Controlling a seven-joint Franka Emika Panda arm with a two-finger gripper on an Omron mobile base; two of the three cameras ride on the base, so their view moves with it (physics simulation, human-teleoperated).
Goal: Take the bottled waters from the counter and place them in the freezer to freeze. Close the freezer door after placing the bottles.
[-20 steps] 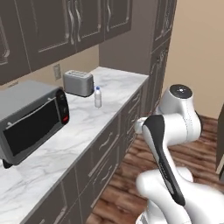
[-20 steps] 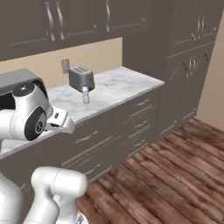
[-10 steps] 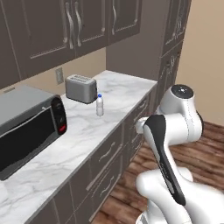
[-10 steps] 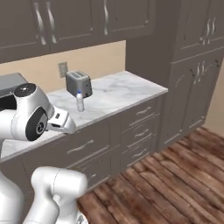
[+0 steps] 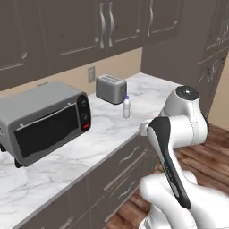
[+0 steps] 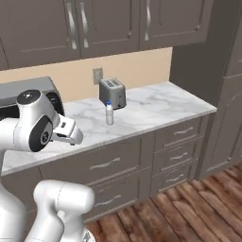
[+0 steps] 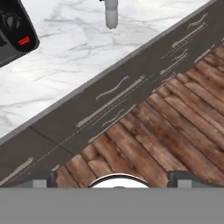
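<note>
One bottled water [image 5: 127, 107], whitish with a blue cap, stands upright on the white marble counter [image 5: 89, 147], just in front of the toaster. The right base view shows the same bottle [image 6: 109, 113] in the middle of the counter [image 6: 156, 106]. In the hand view its lower body [image 7: 111, 13] sits at the top edge, far from my gripper [image 7: 113, 178]. My gripper hangs off the counter's front edge, over the drawers and the wood floor. Its fingertips [image 7: 41, 179] stand wide apart, open, with nothing between them. The freezer and its door are out of view.
A silver toaster [image 5: 111, 88] stands by the back wall behind the bottle. A large toaster oven [image 5: 44, 120] sits to the left on the counter. Dark drawers with silver handles [image 6: 179, 142] run below. A tall cabinet [image 6: 227, 94] closes the counter's right end.
The whole scene has shifted in both base views, so the base has moved. The counter now faces me more squarely and nearer. The bottle stays by the toaster, and the gripper remains open.
</note>
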